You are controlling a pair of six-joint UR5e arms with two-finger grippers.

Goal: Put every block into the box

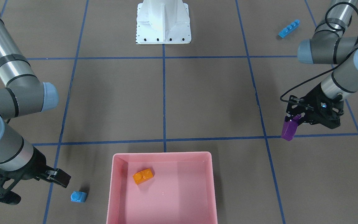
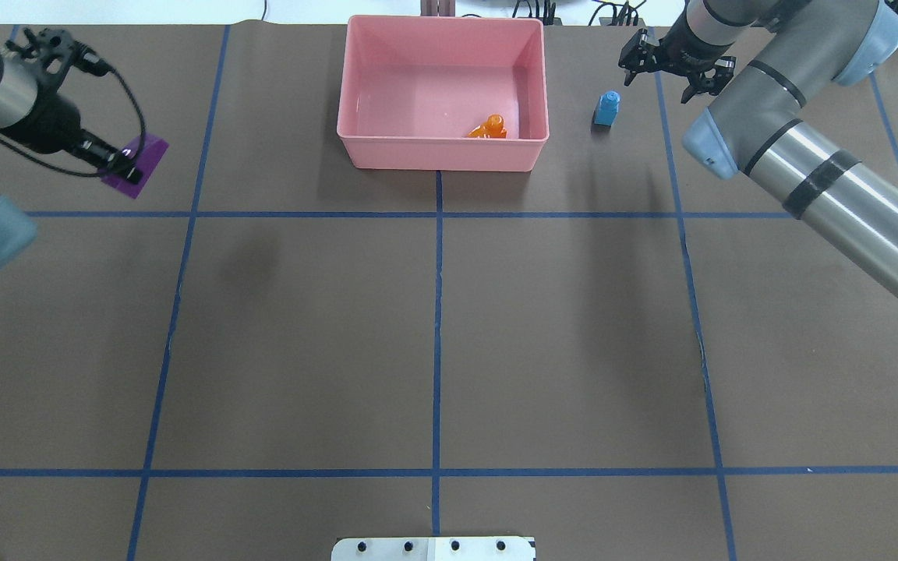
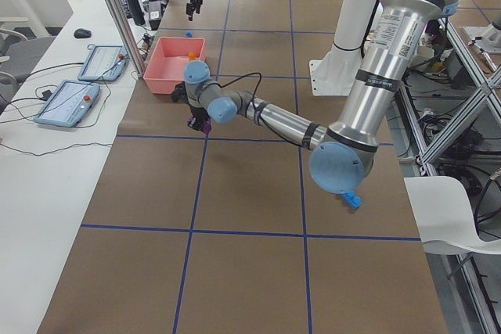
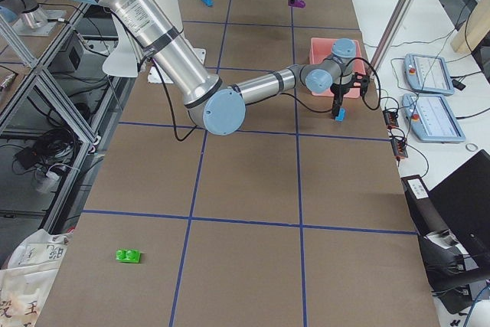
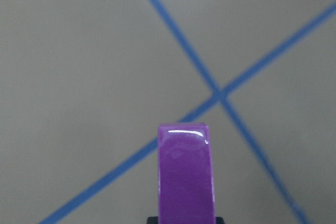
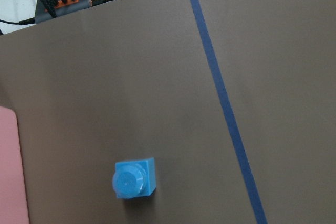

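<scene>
Over brown table (image 1: 197, 102), left jaws clamp purple brick (image 1: 289, 130); right jaws gape near tiny blue brick (image 1: 78, 196).

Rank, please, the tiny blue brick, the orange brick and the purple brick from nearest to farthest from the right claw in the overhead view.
1. The tiny blue brick, on the table just beside the right claw.
2. The orange brick, inside the pink box.
3. The purple brick, far across the table, held by the left claw.
</scene>
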